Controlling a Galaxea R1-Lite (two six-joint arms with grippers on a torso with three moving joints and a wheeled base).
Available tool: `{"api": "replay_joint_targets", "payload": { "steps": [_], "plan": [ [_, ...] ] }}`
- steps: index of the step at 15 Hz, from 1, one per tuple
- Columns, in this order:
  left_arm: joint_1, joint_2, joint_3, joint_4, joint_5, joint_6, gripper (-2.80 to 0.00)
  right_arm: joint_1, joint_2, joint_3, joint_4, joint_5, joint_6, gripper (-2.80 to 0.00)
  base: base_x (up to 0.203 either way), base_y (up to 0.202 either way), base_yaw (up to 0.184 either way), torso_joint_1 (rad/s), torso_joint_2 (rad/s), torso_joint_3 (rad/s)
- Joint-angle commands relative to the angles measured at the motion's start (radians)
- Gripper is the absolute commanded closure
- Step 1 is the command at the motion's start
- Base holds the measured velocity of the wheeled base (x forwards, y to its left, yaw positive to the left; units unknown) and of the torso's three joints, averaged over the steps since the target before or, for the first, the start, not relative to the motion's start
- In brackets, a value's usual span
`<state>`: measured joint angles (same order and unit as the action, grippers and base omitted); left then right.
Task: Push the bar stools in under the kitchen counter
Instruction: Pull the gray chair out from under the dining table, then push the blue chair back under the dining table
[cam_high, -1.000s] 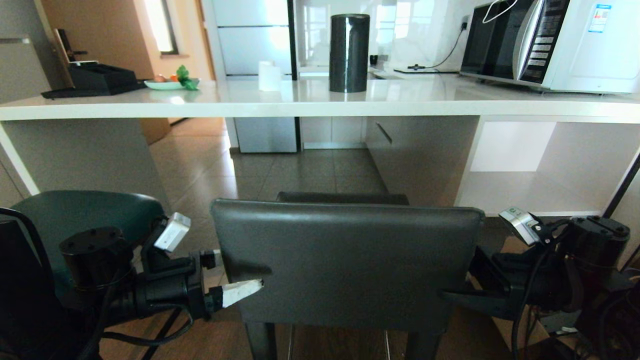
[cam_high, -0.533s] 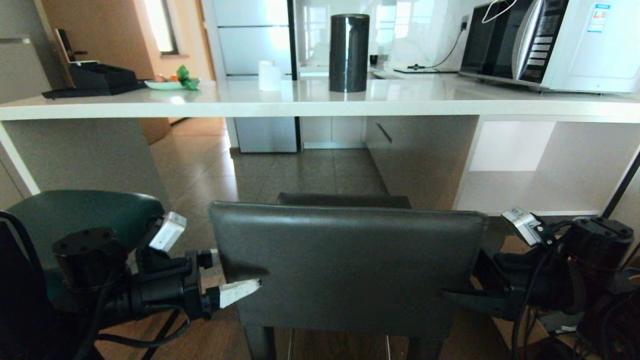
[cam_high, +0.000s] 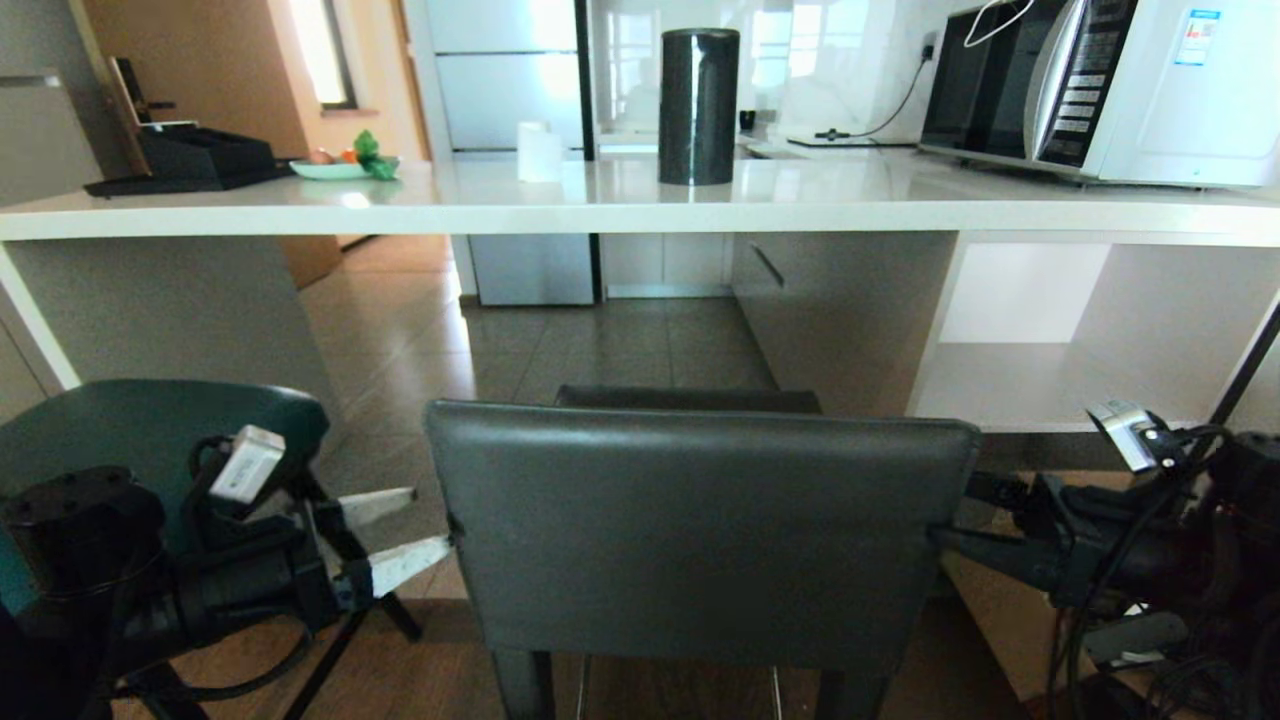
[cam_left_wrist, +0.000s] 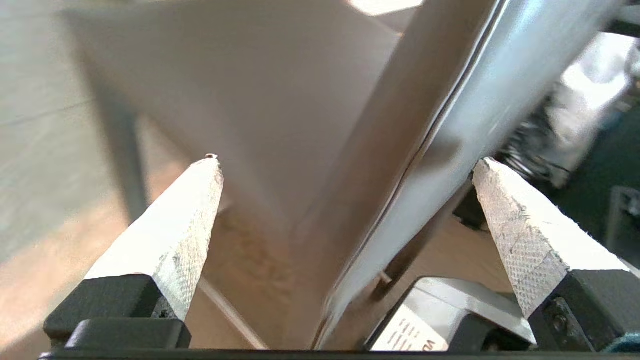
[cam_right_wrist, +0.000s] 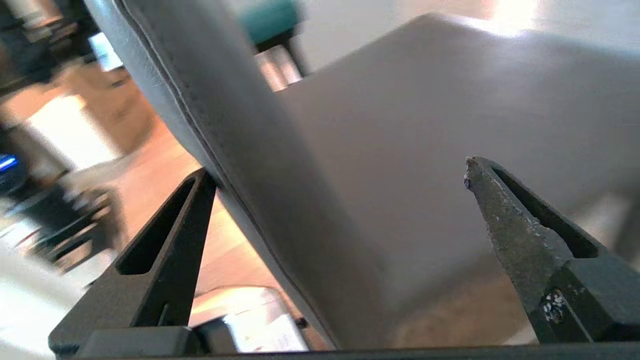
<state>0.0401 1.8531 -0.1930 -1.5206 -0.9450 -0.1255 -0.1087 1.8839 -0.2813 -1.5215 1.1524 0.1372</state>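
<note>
Left gripper (cam_high: 400, 530) spread wide at grey stool's (cam_high: 700, 530) left backrest edge; right gripper (cam_high: 960, 515) spread wide at its right edge, neither clamping. Teal stool (cam_high: 150, 425) just left. Ahead, kitchen counter (cam_high: 640, 215), carrying black cylinder (cam_high: 698, 105), microwave (cam_high: 1100, 85).

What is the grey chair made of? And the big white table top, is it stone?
The grey stool looks covered in smooth dark leather or a leather-like vinyl: it has a soft sheen and a stitched seam down its edge. The counter looks like polished stone or a stone look-alike: glossy, reflecting the black cylinder.
</note>
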Motion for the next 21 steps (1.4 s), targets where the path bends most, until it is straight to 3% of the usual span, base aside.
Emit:
{"api": "replay_joint_targets", "payload": {
  "steps": [1, 4, 8, 10, 12, 14, 15, 16, 18, 19, 20, 21],
  "plan": [
    [0.043, -0.070, 0.067, -0.009, 0.015, 0.001, -2.80, -0.105, -0.064, 0.033, -0.009, -0.005, 0.003, -2.80, 0.000, 0.000, 0.000, 0.000, 0.00, 0.000],
    [0.089, -0.181, 0.141, -0.009, 0.016, -0.001, -2.80, -0.208, -0.170, 0.124, -0.009, -0.005, 0.015, -2.80, 0.000, 0.000, 0.000, 0.000, 0.00, 0.000],
    [0.115, -0.375, 0.194, 0.004, 0.021, -0.027, -2.80, -0.230, -0.352, 0.246, -0.008, -0.014, 0.036, -2.80, 0.000, 0.000, 0.000, 0.000, 0.00, 0.000],
    [0.156, -0.506, 0.196, 0.082, 0.041, -0.050, -2.80, -0.238, -0.462, 0.275, 0.001, -0.085, 0.073, -2.80, 0.000, 0.000, 0.000, 0.000, 0.00, 0.000],
    [0.240, -0.628, 0.195, 0.195, 0.068, -0.059, -2.80, -0.242, -0.577, 0.272, 0.005, -0.217, 0.122, -2.80, 0.000, 0.000, 0.000, 0.000, 0.00, 0.000],
    [0.297, -0.781, 0.177, 0.298, 0.069, -0.092, -2.80, -0.243, -0.716, 0.234, 0.009, -0.260, 0.262, -2.80, 0.000, 0.000, 0.000, 0.000, 0.00, 0.000],
    [0.300, -0.873, 0.149, 0.348, 0.055, -0.166, -2.80, -0.244, -0.806, 0.199, 0.020, -0.236, 0.388, -2.80, 0.000, 0.000, 0.000, 0.000, 0.00, 0.000],
    [0.293, -0.968, 0.104, 0.396, 0.022, -0.308, -2.80, -0.249, -0.902, 0.154, 0.051, -0.198, 0.521, -2.80, 0.000, 0.000, 0.000, 0.000, 0.00, 0.000],
    [0.266, -1.134, -0.007, 0.471, -0.091, -0.698, -2.80, -0.258, -1.101, 0.057, 0.176, -0.130, 0.733, -2.80, 0.000, 0.000, 0.000, 0.000, 0.00, 0.000],
    [0.240, -1.194, -0.058, 0.498, -0.195, -0.798, -2.80, -0.259, -1.197, 0.008, 0.266, -0.093, 0.814, -2.80, 0.000, 0.000, 0.000, 0.000, 0.00, 0.000],
    [0.207, -1.222, -0.108, 0.520, -0.271, -0.846, -2.80, -0.257, -1.273, -0.043, 0.360, -0.060, 0.876, -2.80, 0.000, 0.000, 0.000, 0.000, 0.00, 0.000],
    [0.170, -1.240, -0.146, 0.533, -0.306, -0.885, -2.80, -0.238, -1.327, -0.109, 0.448, -0.029, 0.930, -2.80, 0.000, 0.000, 0.000, 0.000, 0.00, 0.000]
  ]
}}
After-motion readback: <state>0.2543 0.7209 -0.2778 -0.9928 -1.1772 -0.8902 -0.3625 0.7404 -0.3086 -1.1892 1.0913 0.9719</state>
